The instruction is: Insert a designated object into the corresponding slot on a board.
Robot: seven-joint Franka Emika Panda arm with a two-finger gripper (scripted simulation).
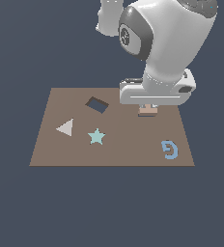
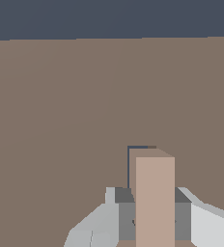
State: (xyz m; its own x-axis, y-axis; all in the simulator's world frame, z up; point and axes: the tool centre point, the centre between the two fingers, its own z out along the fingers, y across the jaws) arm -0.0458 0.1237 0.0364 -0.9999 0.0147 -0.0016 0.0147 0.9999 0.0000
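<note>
1. Dark slate-blue ground fills the exterior view, and on it lies the flat brown board (image 1: 114, 144), spread across the middle of the frame.
2. At the board's left sits a pale grey triangle (image 1: 66, 128), lying flat on the brown surface.
3. Just right of it, lower centre, lies the pale teal star (image 1: 97, 136), apart from the triangle.
4. Above the star, toward the board's upper edge, is a dark parallelogram-shaped cutout (image 1: 97, 104).
5. Right of centre, the white arm (image 1: 162, 43) comes down from the top of the frame; its gripper (image 1: 147, 107) hangs low over the board's upper right part.
6. The tan T-shaped block (image 1: 147, 111) shows just under the gripper, at or very near the board surface.
7. In the wrist view the block (image 2: 155, 202) stands between the two grey fingers (image 2: 126, 214), which sit closed against its sides and hold it.
8. Beside the block in that view, a thin dark edge of the slot (image 2: 129, 164) shows; the block hides most of it.
9. At the lower right of the board lies the light blue G-shaped piece (image 1: 170, 149), well apart from the gripper.
</note>
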